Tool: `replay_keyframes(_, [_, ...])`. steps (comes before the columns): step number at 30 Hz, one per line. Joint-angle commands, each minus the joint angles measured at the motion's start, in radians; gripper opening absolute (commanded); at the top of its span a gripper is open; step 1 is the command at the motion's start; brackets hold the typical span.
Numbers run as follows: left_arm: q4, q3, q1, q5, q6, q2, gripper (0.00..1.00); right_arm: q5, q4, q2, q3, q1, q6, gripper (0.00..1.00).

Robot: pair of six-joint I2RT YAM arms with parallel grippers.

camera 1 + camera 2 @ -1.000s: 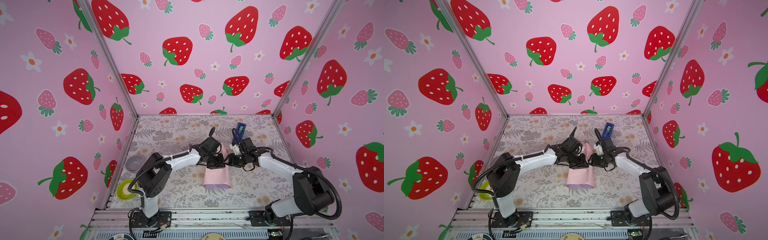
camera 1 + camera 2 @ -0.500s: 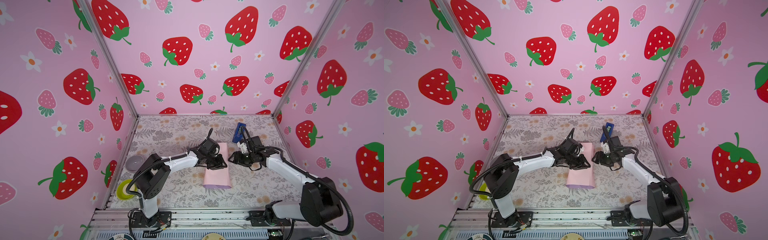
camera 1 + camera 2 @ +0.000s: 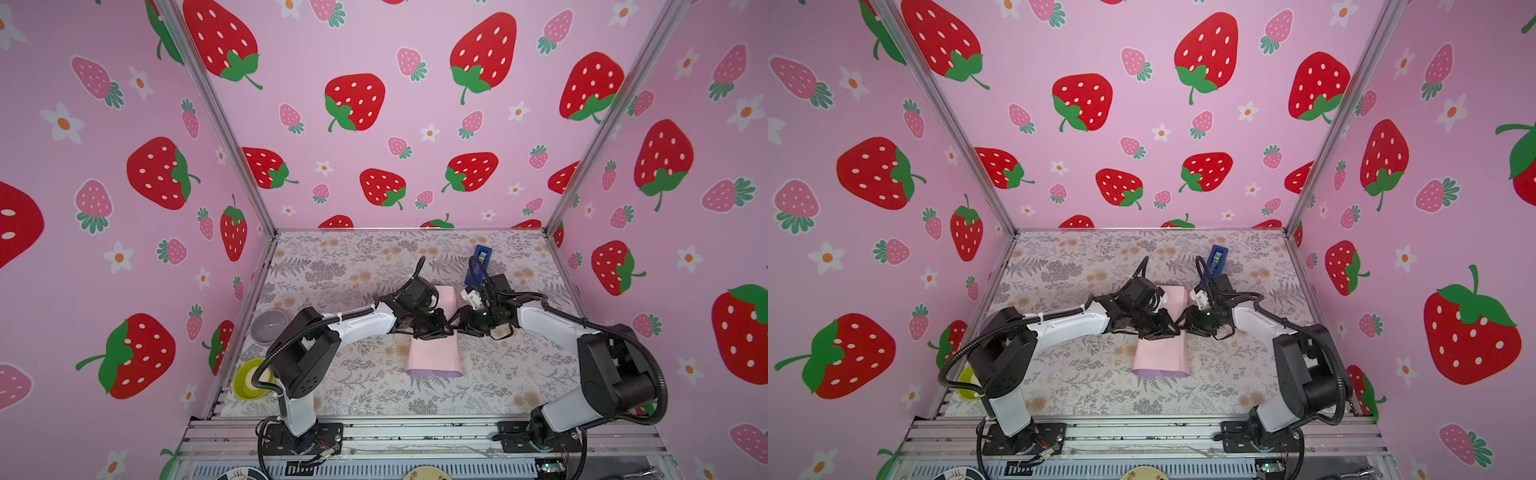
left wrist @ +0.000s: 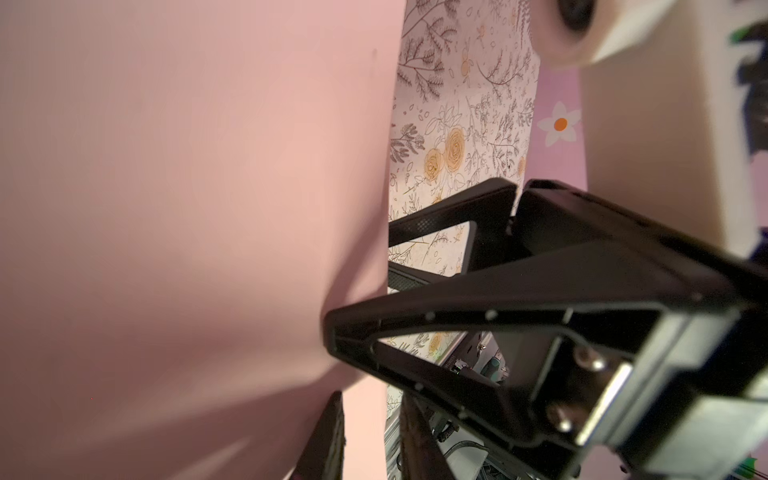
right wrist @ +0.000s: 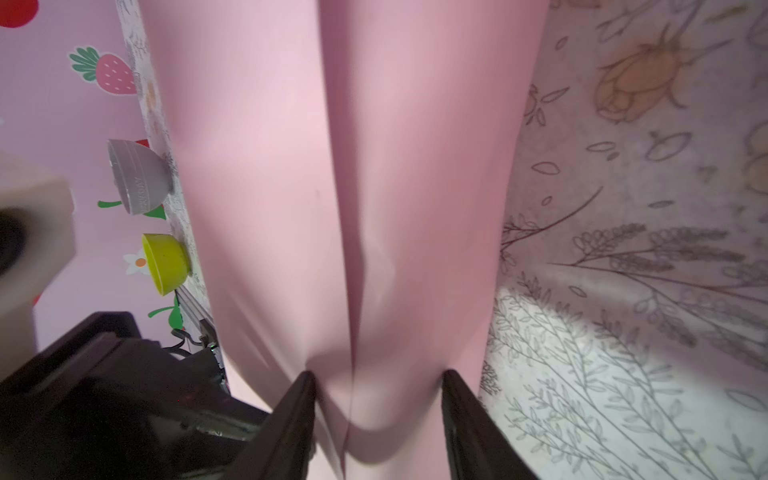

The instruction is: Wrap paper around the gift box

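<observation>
table (image 3: 353, 270): floral-print top, seen in both top views; everything below sits on it.
left arm (image 3: 357, 326): comes in from the left to mid-table, wrist over the paper's left side.
right arm (image 3: 552, 328): comes in from the right, wrist at the paper's right side.
paper (image 3: 434, 357) (image 3: 1160, 355): mid-table, folded into a long band running near to far. Pink face is outward; lilac shows only at the near open end. Both grippers meet on its middle stretch.
left gripper (image 3: 441, 330) (image 3: 1166, 330): on top of the band at mid-length. In its wrist view (image 4: 332, 361) the gap is narrow and one fingertip (image 4: 336, 332) presses into the pink face (image 4: 187, 208), with creases spreading from it. Cannot tell if any paper is actually pinched.
right gripper (image 3: 459, 328) (image 3: 1185, 328): at the band's right edge, tips just beside the left gripper. In its wrist view (image 5: 377, 374) the jaws are partway closed with a hump of paper (image 5: 270, 187) between them, not yet clamped. One finger sits on each side of the seam (image 5: 351, 249), and both tips dent the sheet.
gift box: not visible in any view.
grey bowl (image 3: 269, 326): at the left table edge, well apart from the paper.
yellow-green bowl (image 3: 249, 380): same edge, just nearer than the grey bowl.
tape dispenser (image 3: 480, 262) (image 3: 1218, 257): blue, beyond the right wrist, apart from the paper.
</observation>
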Motion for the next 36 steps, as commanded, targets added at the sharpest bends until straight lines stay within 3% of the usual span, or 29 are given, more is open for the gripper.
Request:
replay_keyframes(1, [-0.155,0.025,0.003,-0.049,0.000,-0.039,0.28,0.083,-0.046,0.020,-0.033,0.003,-0.032,0.43])
replay_keyframes(9, [-0.474,0.146,0.070,-0.310,0.117,-0.209,0.44,0.084,-0.045,0.017,-0.046,0.003,-0.037,0.39])
replay_keyframes(14, [-0.444,0.043,0.164,-0.225,0.137,-0.212,0.51,0.067,-0.034,0.017,-0.055,0.003,-0.031,0.37])
replay_keyframes(21, [-0.259,-0.040,0.174,-0.073,0.113,-0.129,0.54,0.011,0.044,-0.007,-0.101,0.013,0.045,0.33])
replay_keyframes(25, [-0.228,-0.052,0.178,-0.058,0.107,-0.113,0.53,-0.004,0.132,-0.039,-0.138,0.051,0.148,0.33])
replay_keyframes(29, [-0.322,-0.029,0.197,-0.098,0.169,-0.126,0.52,0.007,0.233,-0.048,-0.157,0.123,0.275,0.33])
replay_keyframes(36, [-0.475,-0.006,0.290,-0.102,0.319,-0.153,0.52,0.130,0.485,-0.051,-0.209,0.285,0.596,0.33])
